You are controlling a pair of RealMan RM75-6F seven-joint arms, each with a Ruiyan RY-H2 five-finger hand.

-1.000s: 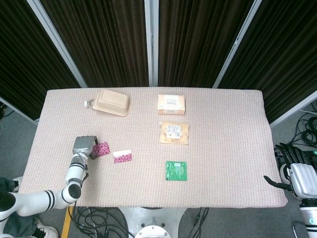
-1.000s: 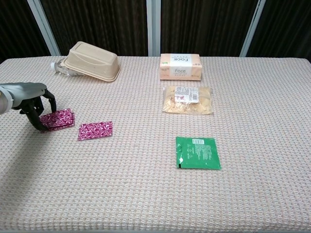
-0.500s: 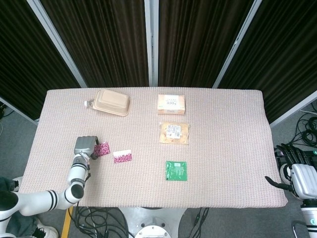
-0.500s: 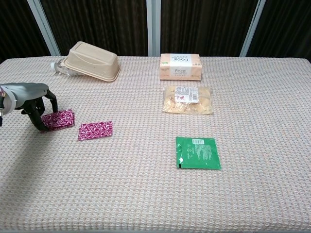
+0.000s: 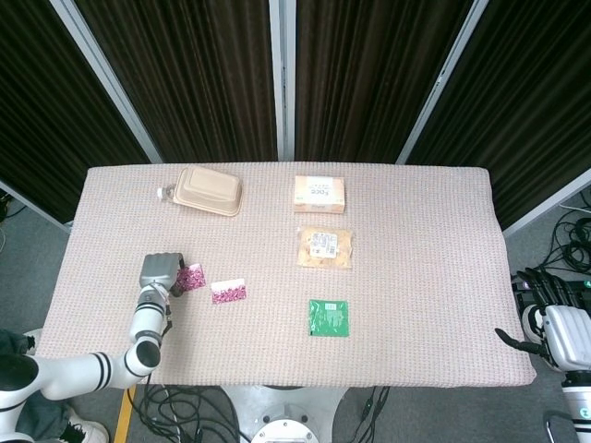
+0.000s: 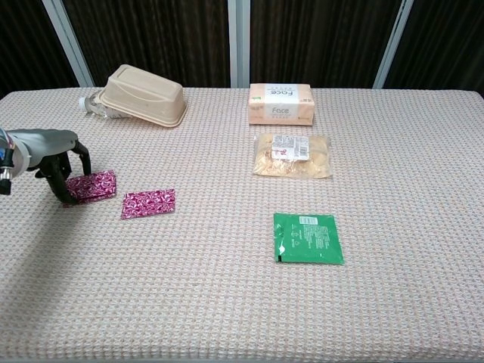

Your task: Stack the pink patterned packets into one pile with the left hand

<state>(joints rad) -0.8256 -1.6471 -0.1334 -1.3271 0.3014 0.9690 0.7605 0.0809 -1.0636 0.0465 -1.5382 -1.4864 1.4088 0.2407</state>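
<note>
Because the pink packet [image 6: 91, 186] is being gripped only at its left end, it could easily be dropped or left behind when a lift is being attempted; the thin foil looks slippery, and the fingertips [image 6: 62, 197] are being curled down over just one side of it. A second risk is judged to be misplacement: if the packet is being carried too low, the other pink packet [image 6: 148, 203], which is lying just beside the hand on its right, could be pushed across the tablecloth [image 6: 227, 302] rather than covered.

The left hand [image 6: 53, 155] is being held narrow, with dark fingers being bent down onto the left edge of the first packet, which is being kept flat on the cloth, or very nearly so. Whether the packet is truly being pinched or only being pressed cannot be told from either view. In the head view the same hand [image 5: 162, 273] is being shown over that packet [image 5: 191, 277], with the second one [image 5: 229, 292] lying apart from it. Nothing else is being touched by this hand.

The right hand [image 5: 554, 323] is being kept well off to the far side, beyond the table edge, holding nothing, its fingers apart.
</note>
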